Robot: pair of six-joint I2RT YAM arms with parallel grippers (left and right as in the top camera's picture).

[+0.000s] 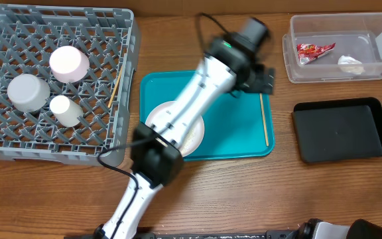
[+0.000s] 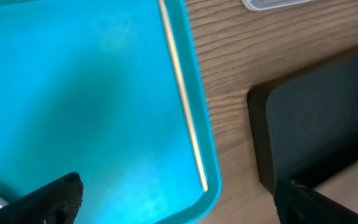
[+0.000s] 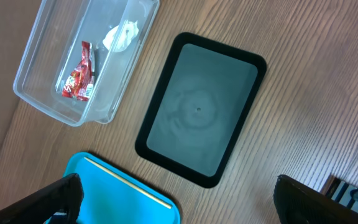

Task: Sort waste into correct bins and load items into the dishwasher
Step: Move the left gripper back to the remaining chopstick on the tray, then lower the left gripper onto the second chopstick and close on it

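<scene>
Seeing left tool [image 2: 178, 200] nearest, hung over right part of teal tray [image 1: 244, 143], fingers [image 2: 55, 198] spread wide, nothing between them. Same for right tool [image 3: 176, 194]: spread wide, empty, high over surface [image 1: 244, 199], looking down on black bin [image 1: 340, 129] and tray corner. Got plate [image 1: 194, 138] on tray's left part, half hidden under left arm. Got one chopstick [image 1: 264, 119] inside tray, lying along its right wall. Placing black bin right of tray, apart from it, near surface's right edge. Moving left: got dish rack [image 1: 45, 154] just beside tray, holding cup [image 1: 65, 111], greyish bowl [image 1: 28, 91] and white bowl [image 1: 69, 62], all three close together on lattice floor, left of centre. Logging second chopstick [image 1: 115, 85] slanted on rack's right side. Farthest back, right: got clear tub [image 1: 330, 78] just behind black bin, not touching. Reading red wrapper [image 1: 315, 51] inside at tub's left end, tissue [image 1: 350, 64] inside nearer middle, apart from wrapper.
</scene>
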